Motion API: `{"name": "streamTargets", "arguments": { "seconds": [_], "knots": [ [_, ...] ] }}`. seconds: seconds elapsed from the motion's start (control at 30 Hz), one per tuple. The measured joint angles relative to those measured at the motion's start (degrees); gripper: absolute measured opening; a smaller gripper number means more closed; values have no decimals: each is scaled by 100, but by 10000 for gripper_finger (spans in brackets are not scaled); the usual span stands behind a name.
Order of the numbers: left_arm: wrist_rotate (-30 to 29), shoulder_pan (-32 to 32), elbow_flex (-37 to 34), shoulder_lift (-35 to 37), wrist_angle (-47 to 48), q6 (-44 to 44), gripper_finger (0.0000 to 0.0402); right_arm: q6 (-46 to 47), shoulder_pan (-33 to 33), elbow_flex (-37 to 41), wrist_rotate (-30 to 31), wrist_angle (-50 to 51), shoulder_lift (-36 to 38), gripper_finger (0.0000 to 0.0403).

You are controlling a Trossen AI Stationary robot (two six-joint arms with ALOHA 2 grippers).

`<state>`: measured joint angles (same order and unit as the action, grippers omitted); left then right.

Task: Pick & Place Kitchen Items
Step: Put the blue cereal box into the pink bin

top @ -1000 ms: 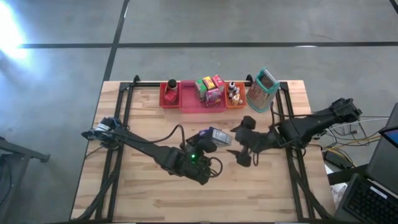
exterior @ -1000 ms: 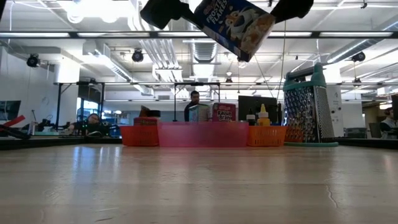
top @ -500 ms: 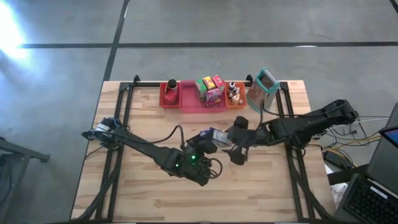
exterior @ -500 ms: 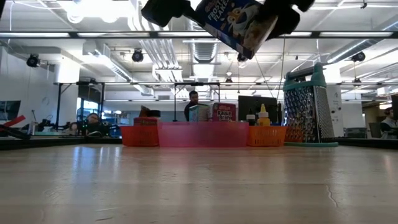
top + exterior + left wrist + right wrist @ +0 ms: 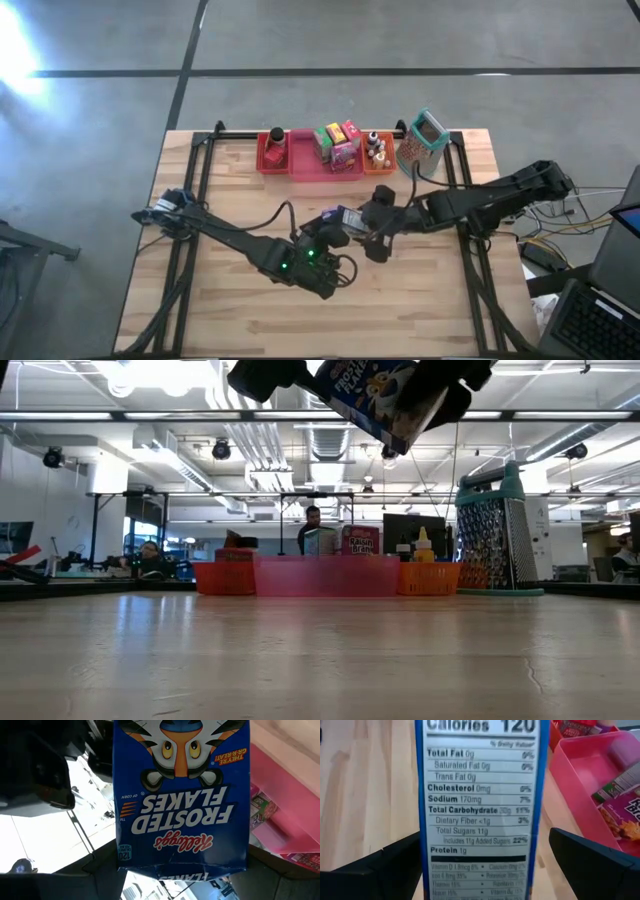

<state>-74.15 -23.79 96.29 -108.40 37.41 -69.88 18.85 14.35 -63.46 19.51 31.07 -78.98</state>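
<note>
A blue Frosted Flakes box hangs high over the middle of the table, with my left gripper shut on it. The low view shows the box tilted, far above the tabletop. My right gripper is open at the box's other end. In the right wrist view its two fingers stand on either side of the nutrition panel, with gaps between them and the box. More small boxes and tiny bottles stand in the trays at the far edge. My left gripper pinches the box between its two fingers, on the two narrow long sides near the brand-name end. The fingers come nearly level from the table's left and lie along the box. The box is lifted clear and tilted.
A red tray, a pink tray and an orange tray line the far edge, with a teal-topped grater to their right. Bare wooden tabletop lies in front of the arms.
My right gripper has moved toward the table's left and slightly down, up to the held box, and its open fingers now stand on either side of the box's end. The box and my left gripper have kept still.
</note>
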Motion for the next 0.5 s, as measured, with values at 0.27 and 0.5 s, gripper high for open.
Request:
{"name": "streamTargets", "arguments": {
  "seconds": [0.27, 0.5],
  "knots": [
    [5, 0, 0, 0, -1, 52, 294, -46, -122, 15, -2, -61, -102, 387],
    [7, 7, 0, -2, -11, 101, 294, -88, -162, 15, -13, -75, -146, 312]
  ]
}}
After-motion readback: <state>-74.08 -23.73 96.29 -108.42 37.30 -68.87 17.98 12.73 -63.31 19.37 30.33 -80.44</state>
